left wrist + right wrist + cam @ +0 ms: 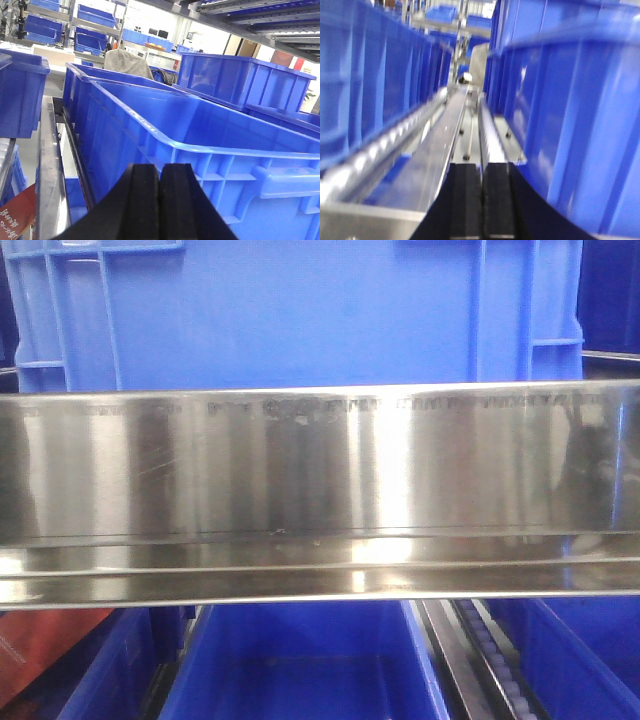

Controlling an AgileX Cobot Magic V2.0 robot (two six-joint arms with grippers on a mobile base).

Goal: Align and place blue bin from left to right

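Blue bin (290, 315) sits untouched; both grippers' jaws pressed together, empty.

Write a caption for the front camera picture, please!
Large medium-blue plastic bin standing behind a shiny steel shelf rail, more blue bins below.

Blue bin (300, 315) sits behind steel rail (320, 490) w/ smaller bins (300, 670) below it.

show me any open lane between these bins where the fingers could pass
From the right wrist view, one free strip: the steel rail channel between the left row of bins and the blue bin. The right fingers face it. From the left wrist view it is crowded: bins sit rim to rim.
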